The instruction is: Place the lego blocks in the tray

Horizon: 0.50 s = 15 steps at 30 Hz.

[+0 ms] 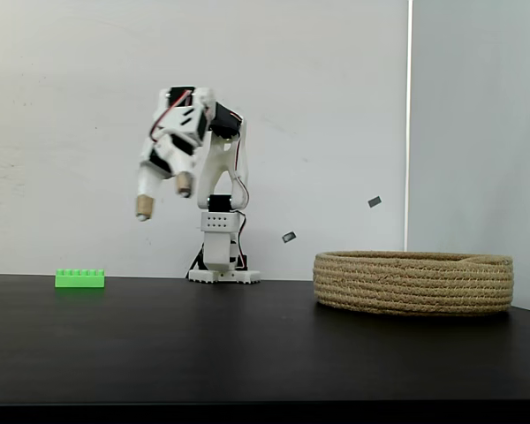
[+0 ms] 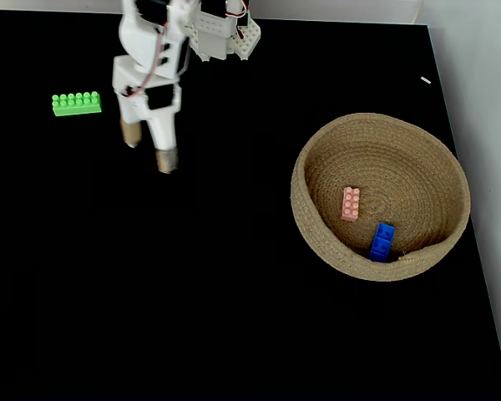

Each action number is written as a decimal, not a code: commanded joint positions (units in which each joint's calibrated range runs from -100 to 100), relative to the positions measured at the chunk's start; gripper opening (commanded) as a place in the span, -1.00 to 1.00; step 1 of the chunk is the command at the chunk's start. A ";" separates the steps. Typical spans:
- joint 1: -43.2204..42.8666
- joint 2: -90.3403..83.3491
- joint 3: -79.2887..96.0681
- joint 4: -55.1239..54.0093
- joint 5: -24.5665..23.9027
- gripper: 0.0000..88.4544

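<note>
A long bright green studded brick [image 1: 79, 278] is seen lying flat on the black worktop [image 1: 247, 344], well apart from the wide coiled tan rope tray [image 2: 317, 242]. Inside the tray, a small pink brick [image 2: 350, 203] and a blue brick [image 2: 382, 241] are found. The white pincer [image 2: 148, 147] is held raised, parted and apparently empty, near the green brick.

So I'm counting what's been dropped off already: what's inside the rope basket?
Looking down from above, the basket holds a pink brick and a blue brick near its lower wall. From the side, its wall hides both.
</note>
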 commanded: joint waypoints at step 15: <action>31.27 9.62 -4.39 5.14 7.91 -0.24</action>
